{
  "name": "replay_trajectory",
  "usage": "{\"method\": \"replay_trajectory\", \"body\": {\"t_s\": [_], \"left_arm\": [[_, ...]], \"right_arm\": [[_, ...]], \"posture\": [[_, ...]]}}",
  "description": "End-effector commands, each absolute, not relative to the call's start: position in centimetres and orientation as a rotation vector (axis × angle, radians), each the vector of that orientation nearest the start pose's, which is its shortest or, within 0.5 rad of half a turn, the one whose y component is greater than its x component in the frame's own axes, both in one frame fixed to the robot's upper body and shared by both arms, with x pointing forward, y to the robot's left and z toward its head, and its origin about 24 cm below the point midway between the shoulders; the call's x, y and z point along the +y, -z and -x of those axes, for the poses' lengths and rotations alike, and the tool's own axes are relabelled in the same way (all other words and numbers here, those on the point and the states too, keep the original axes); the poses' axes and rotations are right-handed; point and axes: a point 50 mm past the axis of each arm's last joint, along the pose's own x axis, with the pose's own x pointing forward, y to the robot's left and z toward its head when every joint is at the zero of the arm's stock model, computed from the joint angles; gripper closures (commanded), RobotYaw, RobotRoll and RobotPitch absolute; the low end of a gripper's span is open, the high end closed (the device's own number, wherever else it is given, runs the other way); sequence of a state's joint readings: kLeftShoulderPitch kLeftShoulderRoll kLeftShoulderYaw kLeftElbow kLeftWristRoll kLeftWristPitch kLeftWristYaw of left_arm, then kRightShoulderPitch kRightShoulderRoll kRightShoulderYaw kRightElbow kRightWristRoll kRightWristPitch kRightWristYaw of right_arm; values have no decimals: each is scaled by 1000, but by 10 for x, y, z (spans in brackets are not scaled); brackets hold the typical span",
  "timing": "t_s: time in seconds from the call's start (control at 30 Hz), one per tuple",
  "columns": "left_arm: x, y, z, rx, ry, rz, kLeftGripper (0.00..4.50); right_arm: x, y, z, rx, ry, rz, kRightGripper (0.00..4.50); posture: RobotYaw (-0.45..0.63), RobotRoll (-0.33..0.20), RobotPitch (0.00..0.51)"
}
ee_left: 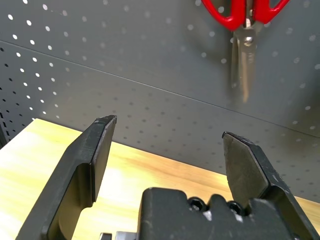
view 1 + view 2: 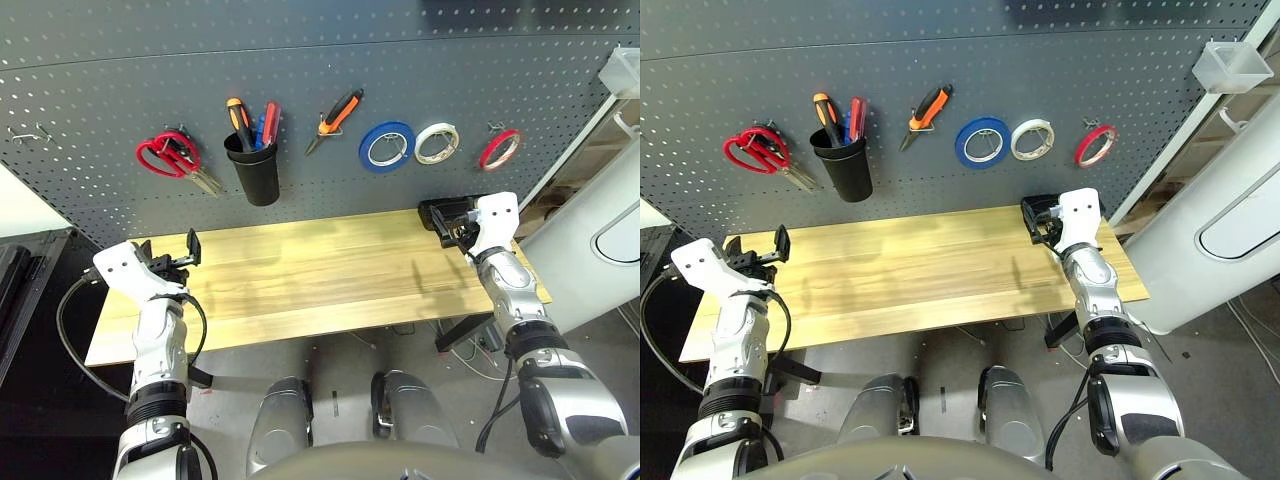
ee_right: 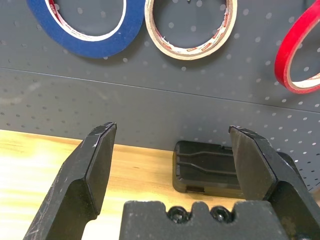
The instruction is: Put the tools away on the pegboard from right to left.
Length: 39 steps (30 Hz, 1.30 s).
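Note:
All the tools hang on the dark grey pegboard (image 2: 330,60). The thin red tape ring (image 2: 499,149) is at the far right and the orange-and-black pliers (image 2: 338,118) are near the middle. The red-handled screwdriver (image 2: 270,120) stands in the black cup (image 2: 254,172), with the red-handled scissors (image 2: 168,155) on a hook at the left. My left gripper (image 2: 168,250) is open and empty over the table's left end, below the scissors (image 1: 243,50). My right gripper (image 2: 442,220) is open and empty at the table's back right, below the red ring (image 3: 300,55).
A blue tape roll (image 2: 387,146) and a white one (image 2: 437,143) hang between the pliers and the red ring. The wooden table (image 2: 320,280) runs below the board. A small black block (image 3: 205,172) lies on it against the board, just beyond my right gripper. A white bin (image 2: 1230,65) sits top right.

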<state>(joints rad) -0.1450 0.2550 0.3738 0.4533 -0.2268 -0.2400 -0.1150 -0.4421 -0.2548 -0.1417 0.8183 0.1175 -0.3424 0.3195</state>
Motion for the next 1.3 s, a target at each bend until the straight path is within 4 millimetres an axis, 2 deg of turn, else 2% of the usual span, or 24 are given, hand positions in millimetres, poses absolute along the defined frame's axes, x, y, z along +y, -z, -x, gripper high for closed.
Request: {"method": "replay_trajectory", "body": {"t_s": [0.03, 1.3], "left_arm": [[287, -21, -257, -10, -311, 29, 38], [290, -21, -256, -19, -320, 22, 38]], "right_arm": [[-221, -26, -318, 22, -136, 81, 0], [-217, -23, -318, 21, -129, 72, 0]], "posture": [[15, 0, 13], [17, 0, 15]]}}
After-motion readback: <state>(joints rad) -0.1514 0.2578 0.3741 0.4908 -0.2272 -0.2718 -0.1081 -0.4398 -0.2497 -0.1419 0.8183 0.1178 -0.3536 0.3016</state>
